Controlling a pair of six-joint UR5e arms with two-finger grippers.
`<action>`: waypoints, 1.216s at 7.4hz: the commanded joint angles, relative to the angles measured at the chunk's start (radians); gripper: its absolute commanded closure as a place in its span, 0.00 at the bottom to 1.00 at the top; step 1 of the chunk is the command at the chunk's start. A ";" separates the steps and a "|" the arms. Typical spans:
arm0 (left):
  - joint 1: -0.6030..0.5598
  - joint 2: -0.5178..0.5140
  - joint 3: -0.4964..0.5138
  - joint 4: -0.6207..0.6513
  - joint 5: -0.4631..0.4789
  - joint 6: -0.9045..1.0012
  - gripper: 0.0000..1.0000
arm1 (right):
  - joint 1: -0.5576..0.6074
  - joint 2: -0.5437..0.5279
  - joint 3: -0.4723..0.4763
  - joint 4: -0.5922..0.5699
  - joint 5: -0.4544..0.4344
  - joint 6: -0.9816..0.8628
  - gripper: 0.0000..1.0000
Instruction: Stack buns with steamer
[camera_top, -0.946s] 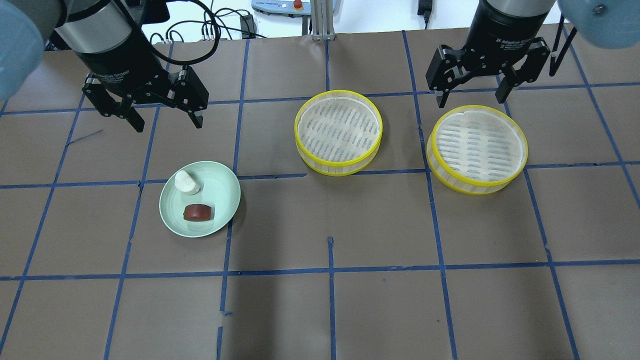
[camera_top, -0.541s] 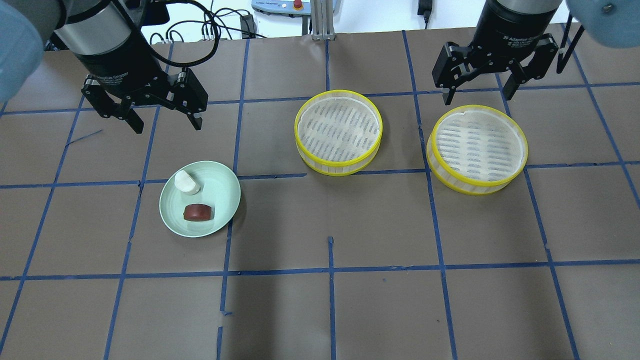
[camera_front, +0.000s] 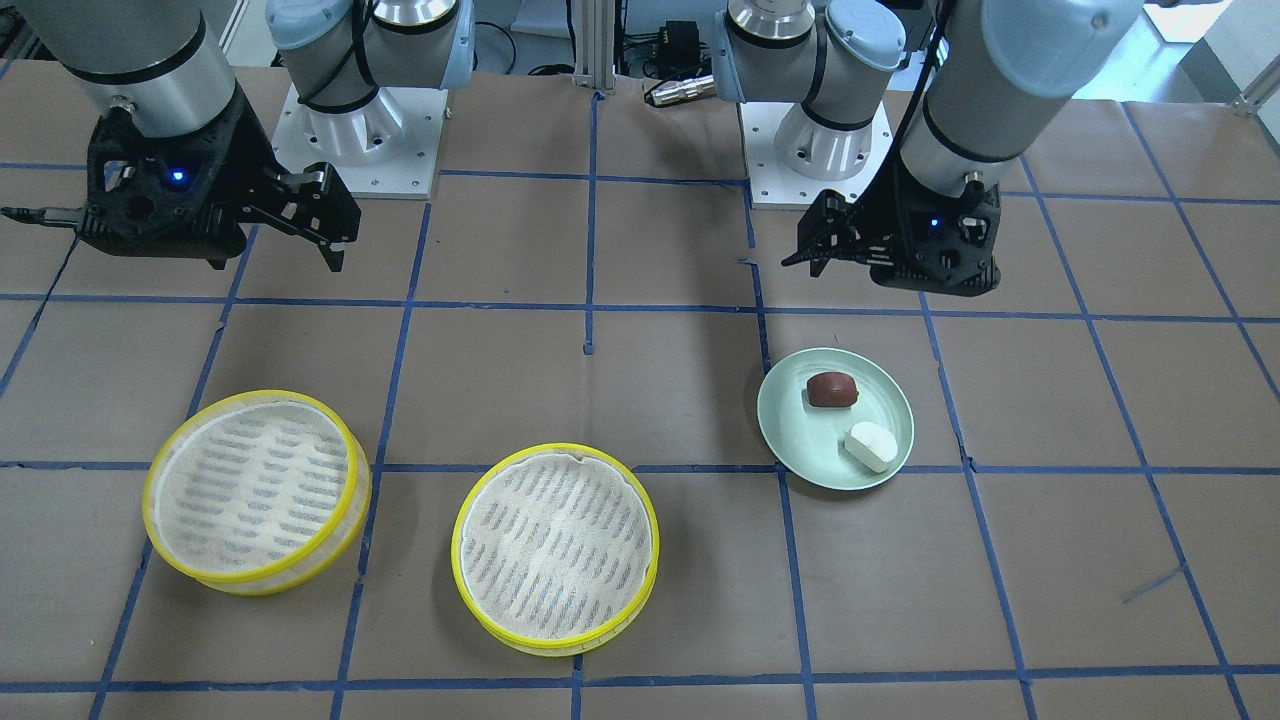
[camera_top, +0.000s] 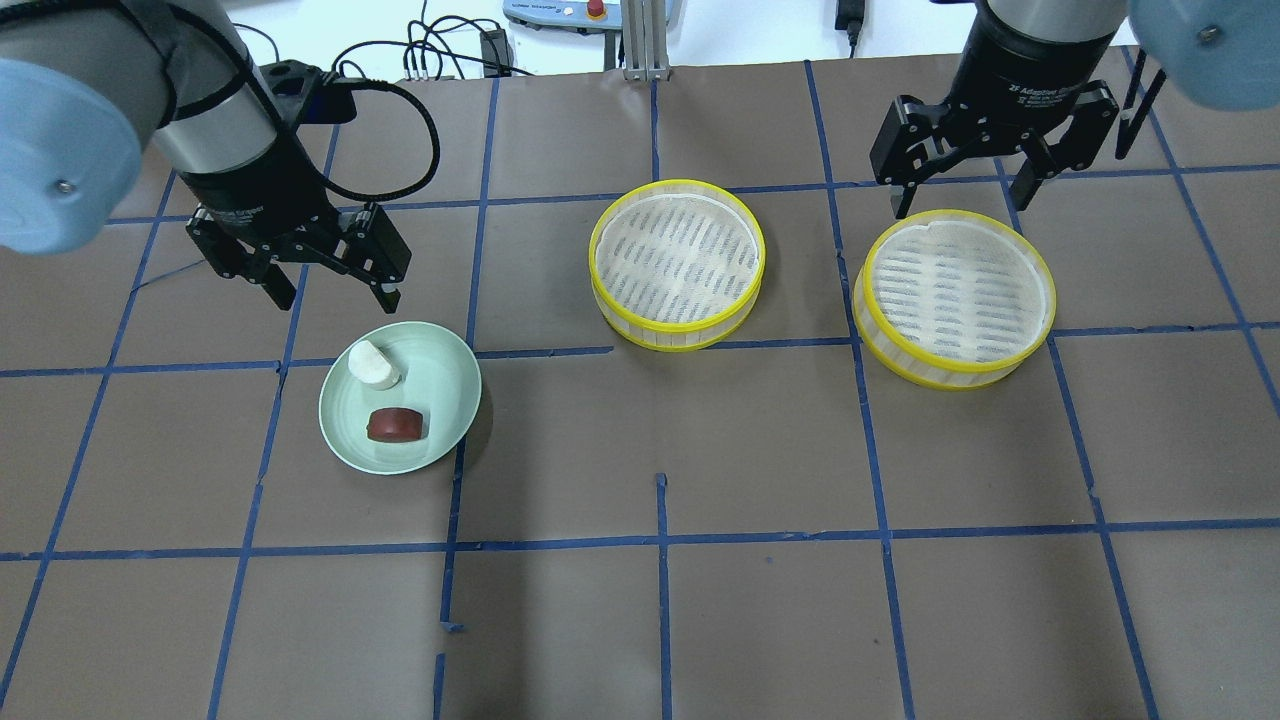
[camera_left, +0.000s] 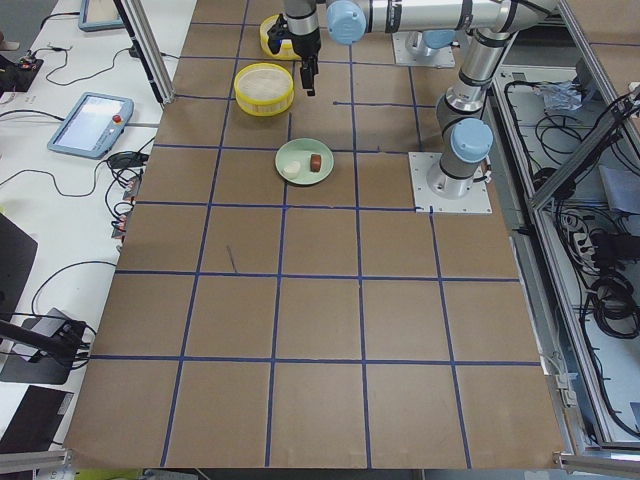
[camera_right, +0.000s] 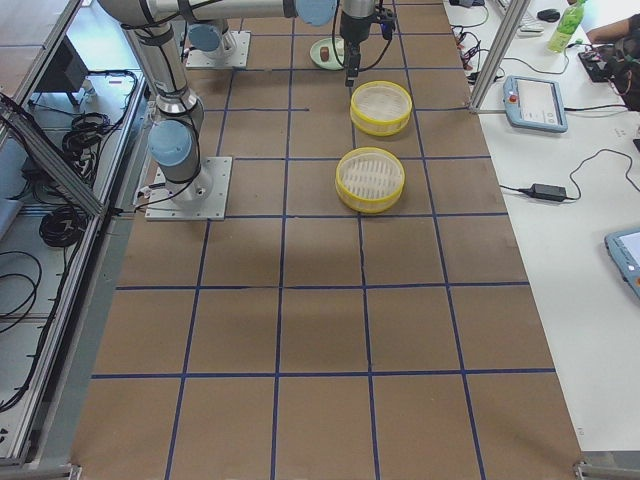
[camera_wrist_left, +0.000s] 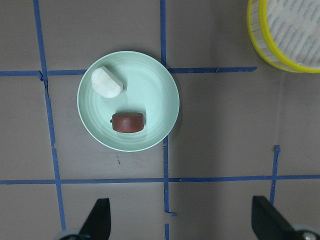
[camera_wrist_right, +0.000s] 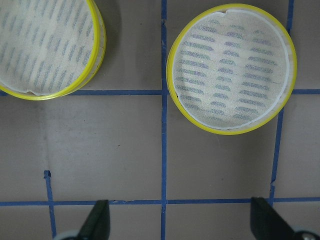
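left gripper (camera_top: 335, 296) hovering near pale green round plate (camera_top: 445, 385), fingers spread wide, gripping nothing | plain white oval bun (camera_top: 374, 364) and glossy reddish-brown oval bun (camera_top: 395, 425) lying apart on that plate | right gripper (camera_top: 962, 200) hanging beside the rim of yellow-rimmed round mesh steamer tray (camera_top: 955, 295), fingers spread, gripping nothing | second yellow-rimmed steamer tray (camera_top: 677, 255) sitting between the plate and the first tray

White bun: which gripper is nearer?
Left. The left gripper hovers open just off the plate holding the white bun; the right gripper is by the steamer farthest from it.
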 joint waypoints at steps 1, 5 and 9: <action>0.038 -0.085 -0.124 0.195 0.003 0.034 0.02 | -0.038 0.001 0.005 -0.011 0.011 0.000 0.00; 0.144 -0.272 -0.223 0.431 -0.004 0.097 0.16 | -0.157 0.040 0.024 -0.046 0.009 -0.116 0.01; 0.146 -0.329 -0.193 0.470 0.005 0.158 0.40 | -0.251 0.164 0.122 -0.310 -0.001 -0.199 0.03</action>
